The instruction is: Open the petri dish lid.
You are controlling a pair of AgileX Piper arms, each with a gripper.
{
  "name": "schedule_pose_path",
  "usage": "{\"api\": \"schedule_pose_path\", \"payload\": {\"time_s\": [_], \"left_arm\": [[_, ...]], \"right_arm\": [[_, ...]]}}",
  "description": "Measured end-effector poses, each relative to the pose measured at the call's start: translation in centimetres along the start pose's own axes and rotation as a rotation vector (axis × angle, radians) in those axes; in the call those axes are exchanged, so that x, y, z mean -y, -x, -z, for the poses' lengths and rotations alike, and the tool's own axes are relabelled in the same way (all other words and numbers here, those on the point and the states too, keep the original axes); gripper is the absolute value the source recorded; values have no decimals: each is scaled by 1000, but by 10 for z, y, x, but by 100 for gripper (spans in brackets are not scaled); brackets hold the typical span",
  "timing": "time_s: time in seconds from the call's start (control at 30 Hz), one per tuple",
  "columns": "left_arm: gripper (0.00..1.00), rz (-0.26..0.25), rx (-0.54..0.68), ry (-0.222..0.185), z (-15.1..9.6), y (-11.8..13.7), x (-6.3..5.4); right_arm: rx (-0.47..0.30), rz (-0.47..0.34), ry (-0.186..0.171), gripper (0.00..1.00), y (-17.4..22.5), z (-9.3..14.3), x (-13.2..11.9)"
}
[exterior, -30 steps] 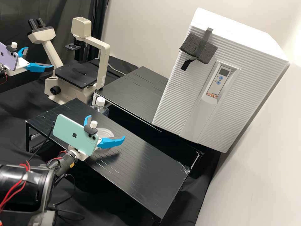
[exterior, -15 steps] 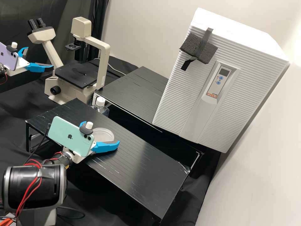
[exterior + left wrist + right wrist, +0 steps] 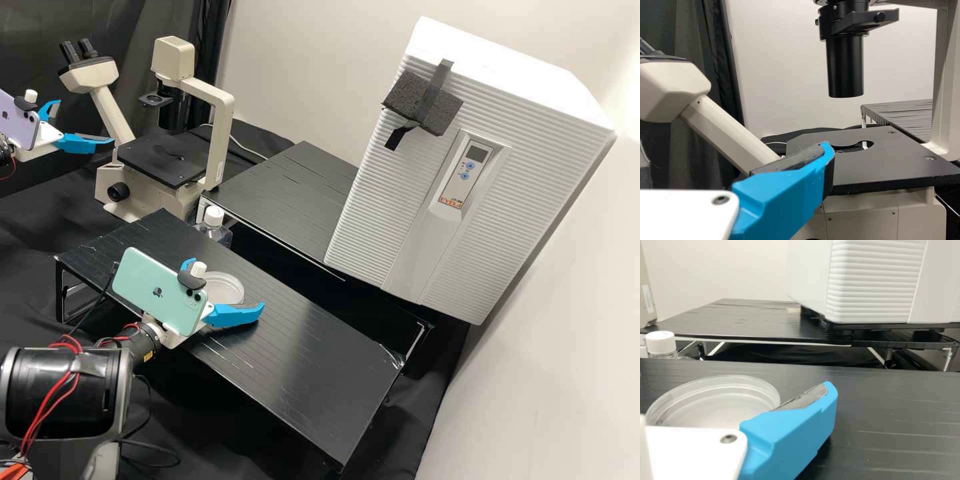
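High view first: at the far left I am seeing the left gripper (image 3: 85, 121) hanging open, its two fingers standing wide apart and gripping nothing, with a purple phone (image 3: 19, 123) sitting on its mount. Just beyond it, a cream microscope (image 3: 217, 127) is standing on black cloth. Moving right, I am looking at a green phone (image 3: 159, 292) riding on my other arm, over the near table (image 3: 313, 353). A white-capped bottle (image 3: 213, 215) is standing past that table's far edge. Petri dish (image 3: 225, 288) and right gripper (image 3: 228, 285) are coming next: the dish is lying flat on the near table, and the gripper's fingers are spreading wide beside and above it without clamping it. Whether they are touching it, I am not able to tell. Farther right, a white ribbed cabinet (image 3: 533, 200) is resting on the far table (image 3: 287, 193), dark foam (image 3: 423, 100) sticking to its front.
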Motion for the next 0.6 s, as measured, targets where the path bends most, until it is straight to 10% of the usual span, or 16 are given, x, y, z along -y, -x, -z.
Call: {"api": "schedule_pose_path", "payload": {"time_s": [0.4, 0.43, 0.6], "left_arm": [[100, 0, 0, 0, 0, 0, 0], [100, 0, 0, 0, 0, 0, 0], [100, 0, 0, 0, 0, 0, 0]], "right_arm": [[1, 28, -1, 100, -3, -1, 7], [-1, 26, -1, 0, -3, -1, 7], [-5, 19, -3, 0, -5, -2, 6]]}}
